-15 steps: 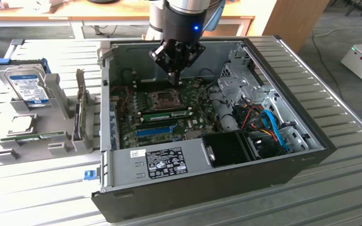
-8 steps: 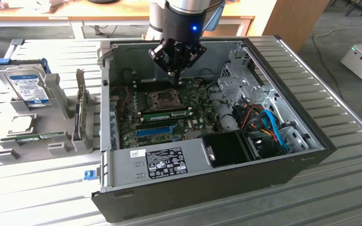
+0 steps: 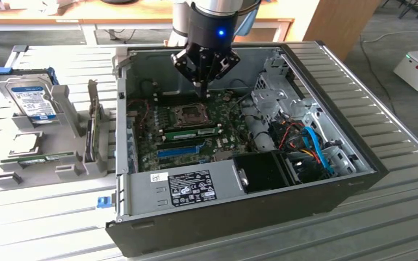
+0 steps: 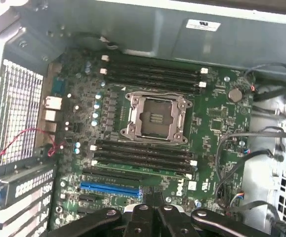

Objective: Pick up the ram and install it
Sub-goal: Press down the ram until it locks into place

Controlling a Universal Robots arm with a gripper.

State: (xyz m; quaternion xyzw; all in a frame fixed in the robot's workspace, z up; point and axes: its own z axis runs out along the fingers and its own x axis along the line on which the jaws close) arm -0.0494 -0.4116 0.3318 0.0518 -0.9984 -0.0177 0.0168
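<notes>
Exterior view, from its left: a green stick (image 3: 45, 159) lies in a grey rack (image 3: 69, 128) near the table's (image 3: 42, 228) left edge. Inside the computer case (image 3: 231, 212), the ram (image 3: 194, 132) sits in a slot on the board (image 3: 227, 142), just beside the chip socket (image 3: 192, 113). My pincer (image 3: 203, 92) hangs over the board, shut tight, holding nothing.

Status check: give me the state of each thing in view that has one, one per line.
Black and grey computer case: lying on its side, side panel off, motherboard exposed.
Silver CPU socket: no processor in it.
Long green ram stick: seated in a slot beside the socket.
Gripper: shut, holding nothing, above the motherboard.
Silver hard drive with blue-white label: standing upright in a grey holder.
</notes>
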